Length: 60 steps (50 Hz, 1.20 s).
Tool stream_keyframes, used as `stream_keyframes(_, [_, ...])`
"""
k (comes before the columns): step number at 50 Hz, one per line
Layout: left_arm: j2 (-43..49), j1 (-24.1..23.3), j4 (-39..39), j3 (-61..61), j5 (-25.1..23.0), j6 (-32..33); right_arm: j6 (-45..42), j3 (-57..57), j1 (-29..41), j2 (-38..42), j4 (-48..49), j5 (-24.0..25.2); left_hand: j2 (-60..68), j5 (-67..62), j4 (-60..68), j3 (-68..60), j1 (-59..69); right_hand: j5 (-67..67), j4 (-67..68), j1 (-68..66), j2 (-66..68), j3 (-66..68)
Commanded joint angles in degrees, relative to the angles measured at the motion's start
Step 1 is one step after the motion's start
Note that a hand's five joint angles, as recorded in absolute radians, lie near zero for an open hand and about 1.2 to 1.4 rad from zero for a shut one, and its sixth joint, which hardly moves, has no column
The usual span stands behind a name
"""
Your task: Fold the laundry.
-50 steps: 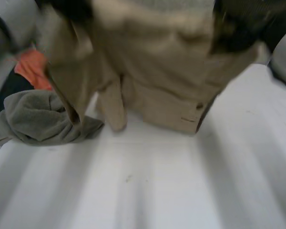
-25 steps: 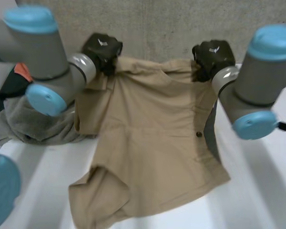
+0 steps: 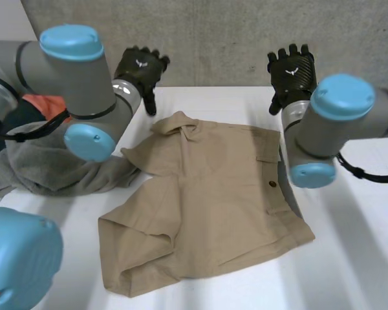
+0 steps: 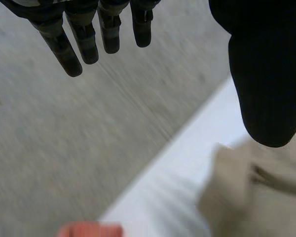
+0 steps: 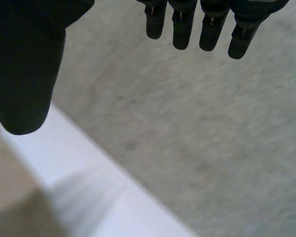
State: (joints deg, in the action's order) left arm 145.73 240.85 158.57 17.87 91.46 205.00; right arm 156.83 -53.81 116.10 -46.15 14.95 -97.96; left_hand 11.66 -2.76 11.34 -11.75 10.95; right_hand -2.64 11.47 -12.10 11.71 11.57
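A beige short-sleeved shirt (image 3: pixel 207 206) lies spread on the white table (image 3: pixel 355 245), collar toward the far edge, its near left sleeve rumpled. My left hand (image 3: pixel 139 68) hovers open just beyond the collar's left side, holding nothing. In its wrist view the straight fingers (image 4: pixel 84 34) and thumb (image 4: pixel 266 74) stand apart above the shirt's edge (image 4: pixel 256 197). My right hand (image 3: pixel 291 71) hangs open above the shirt's far right corner. Its fingers (image 5: pixel 207 24) and thumb (image 5: pixel 24 64) are spread, with a beige corner (image 5: pixel 10 202) below the thumb.
A heap of grey cloth (image 3: pixel 58 168) with an orange piece (image 3: pixel 48 103) on it lies at the table's left, under my left arm. A concrete wall (image 3: pixel 213 39) rises behind the table's far edge. Bare table shows to the right of the shirt.
Both hands held the shirt up by its top edge; they have let go and straightened their fingers. The shirt has dropped and now lies flat on the table.
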Motion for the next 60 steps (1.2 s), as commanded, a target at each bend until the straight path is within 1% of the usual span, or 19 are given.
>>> stream_keyframes(1, [-14.41, -1.43, -8.10, 22.97, 0.13, -1.09, 3.48, -5.16, -1.58, -8.94, -21.69, 8.65, -1.66, 2.76, -1.34, 1.75, -0.95, 2.64, -1.47, 2.10, -1.71, -1.57])
stream_keyframes(5, [-23.27, -2.66, -6.62, 39.82, -4.78, -4.51, 2.08, -11.65, -3.33, -13.51, -33.98, 14.62, -1.66, 2.76, -1.34, 1.75, -0.95, 2.64, -1.47, 2.10, -1.71, -1.57])
stream_keyframes(7, [-27.23, -3.27, -4.69, 47.12, -6.46, -5.31, 0.85, -15.69, -4.39, -15.71, -36.64, 17.26, -1.66, 2.76, -1.34, 1.75, -0.95, 2.64, -1.47, 2.10, -1.71, -1.57])
stream_keyframes(8, [-28.56, -3.45, -3.80, 49.35, -6.73, -5.40, 0.32, -17.28, -4.74, -16.59, -36.83, 18.14, -1.66, 2.76, -1.34, 1.75, -0.95, 1.64, -0.47, 1.10, -0.71, -0.57])
stream_keyframes(9, [-30.84, -3.89, -1.88, 53.28, -6.82, -5.40, -1.16, -20.69, -5.53, -18.17, -36.66, 20.42, -1.66, 2.76, -1.34, 1.75, -0.95, -3.03, 4.21, -3.57, 3.97, 4.10])
stream_keyframes(13, [-37.00, -4.24, 2.79, 62.36, -5.68, -5.23, -6.08, -28.87, -7.29, -22.21, -35.43, 24.82, 1.39, -0.29, 1.71, -1.31, 2.11, -18.33, 19.51, -18.87, 19.27, 19.40])
stream_keyframes(16, [-41.91, -3.98, 5.51, 68.59, -4.80, -4.88, -11.08, -34.93, -8.43, -25.11, -34.55, 27.98, 8.28, -7.18, 8.60, -8.19, 8.99, -20.73, 21.91, -21.27, 21.67, 21.80])
stream_keyframes(19, [-44.91, -3.54, 6.75, 72.30, -4.71, -4.52, -14.87, -38.82, -9.14, -27.05, -34.20, 29.49, 13.84, -12.74, 14.16, -13.76, 14.56, -23.76, 24.93, -24.29, 24.69, 24.82])
stream_keyframes(23, [-48.61, -2.40, 6.75, 77.49, -5.06, -3.73, -20.15, -44.36, -10.63, -28.90, -32.18, 30.72, 22.58, -21.48, 22.91, -22.50, 23.30, -24.44, 25.61, -24.98, 25.37, 25.51])
stream_keyframes(29, [-52.74, -0.29, 6.40, 84.78, -7.95, -2.07, -24.64, -52.09, -12.39, -29.35, -22.53, 31.95, 32.33, -31.23, 32.66, -32.25, 33.05, -27.63, 28.81, -28.17, 28.57, 28.70])
stream_keyframes(34, [-54.94, 0.59, 5.61, 88.83, -10.86, -1.45, -25.70, -55.79, -12.57, -27.77, -16.80, 33.18, 32.86, -31.77, 33.19, -32.78, 33.58, -31.50, 32.67, -32.03, 32.43, 32.56])
stream_keyframes(38, [-56.08, 1.82, 4.91, 91.46, -12.26, -0.31, -25.09, -57.55, -12.39, -25.84, -10.84, 35.03, 32.03, -30.93, 32.35, -31.94, 32.74, -42.57, 43.74, -43.11, 43.51, 43.64])
stream_keyframes(40, [-56.43, 1.91, 4.56, 91.91, -12.62, 0.05, -24.82, -57.64, -12.31, -24.96, -8.72, 34.94, 30.85, -29.76, 31.18, -30.77, 31.57, -49.80, 50.98, -50.34, 50.74, 50.87])
stream_keyframes(41, [-56.70, 1.82, 4.47, 92.43, -12.88, 0.40, -24.56, -57.38, -12.04, -23.91, -6.97, 34.85, 29.18, -28.08, 29.50, -29.10, 29.90, -62.50, 63.67, -63.04, 63.43, 63.57])
stream_keyframes(42, [-56.87, 1.82, 4.47, 92.70, -13.05, 0.49, -24.38, -57.20, -11.95, -23.72, -5.99, 34.77, 28.33, -27.23, 28.65, -28.25, 29.05, -67.31, 68.48, -67.85, 68.25, 68.38])
stream_keyframes(48, [-58.10, 1.73, 4.47, 94.10, -12.88, 0.75, -14.82, -56.41, -10.29, -25.30, 2.18, 33.54, 28.15, -27.06, 28.48, -28.07, 28.87, -67.36, 68.53, -67.90, 68.29, 68.43])
stream_keyframes(53, [-58.99, 2.00, 4.73, 94.46, -12.27, 0.49, -5.77, -51.33, -6.16, -28.47, 2.90, 28.80, 25.48, -24.38, 25.81, -25.40, 26.20, -67.36, 68.53, -67.90, 68.29, 68.43])
stream_keyframes(59, [-58.55, 2.17, 6.22, 93.93, -12.18, 0.40, 0.05, -44.64, -3.70, -23.11, 1.66, 25.19, 21.76, -20.67, 22.09, -21.68, 22.48, -67.36, 68.53, -67.90, 68.29, 68.43])
stream_keyframes(60, [-57.59, 2.08, 7.09, 93.58, -12.18, 0.31, 1.18, -42.63, -2.91, -21.54, 0.62, 23.53, 20.43, -19.33, 20.75, -20.35, 21.15, -67.36, 68.53, -67.90, 68.29, 68.43])
